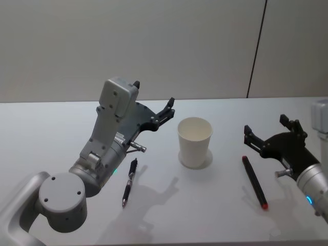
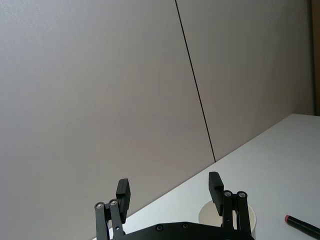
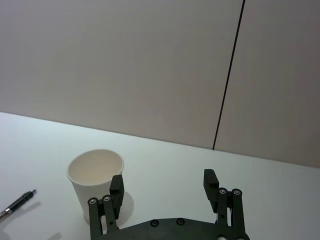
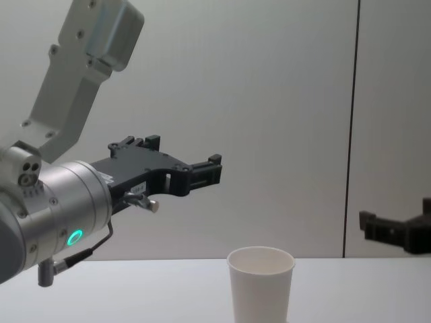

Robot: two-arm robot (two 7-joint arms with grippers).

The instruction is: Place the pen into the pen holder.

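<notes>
Both claws hang with fingers apart and empty above the table. The left claw (image 1: 169, 109) is just beside the paper cup (image 1: 195, 142), and the right claw (image 1: 265, 126) is near the red-tipped pen (image 1: 254, 181). A black pen (image 1: 129, 183) lies to the cup's left. Best, I judge, to straddle a pen's middle crosswise, lift, then lower it in upright. The table (image 1: 61, 123) is plain white and the wall (image 1: 154, 46) pale, with one dark seam (image 1: 257, 48).

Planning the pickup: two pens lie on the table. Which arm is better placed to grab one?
Probably right. The right gripper is open and low beside the red-tipped pen; the left gripper hangs higher.
</notes>
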